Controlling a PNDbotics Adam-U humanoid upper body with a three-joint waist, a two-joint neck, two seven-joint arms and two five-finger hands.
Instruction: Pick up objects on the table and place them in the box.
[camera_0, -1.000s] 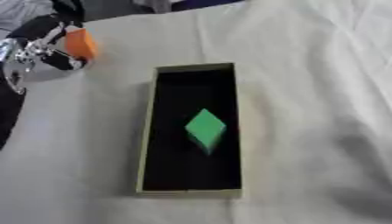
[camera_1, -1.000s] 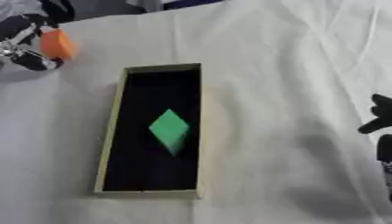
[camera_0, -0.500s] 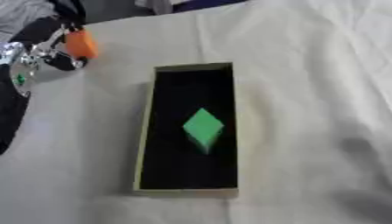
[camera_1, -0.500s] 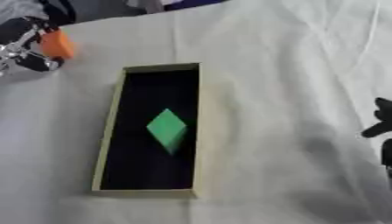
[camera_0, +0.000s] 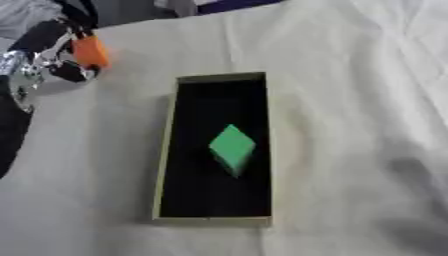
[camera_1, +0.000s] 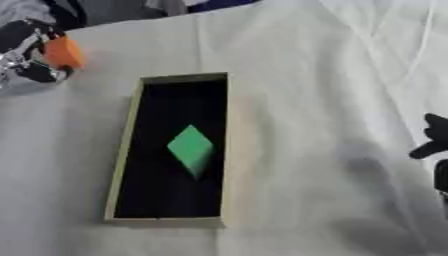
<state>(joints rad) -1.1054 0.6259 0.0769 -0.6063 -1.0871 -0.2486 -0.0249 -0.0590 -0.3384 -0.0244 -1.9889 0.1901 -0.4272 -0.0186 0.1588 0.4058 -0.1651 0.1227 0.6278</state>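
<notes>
A long box (camera_0: 169, 150) with a black inside lies at centre frame on a white cloth (camera_0: 350, 100). A green block (camera_0: 232, 147) sits in its middle. At upper left, the left hand (camera_0: 48, 62) has its fingers closed around an orange block (camera_0: 90, 51), up and left of the box. The right hand (camera_1: 433, 150) shows at the right edge; I cannot tell how its fingers are set.

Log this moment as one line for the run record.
left hand: holding orange block, up-left of box | green block: inside box | right hand: idle at right edge
</notes>
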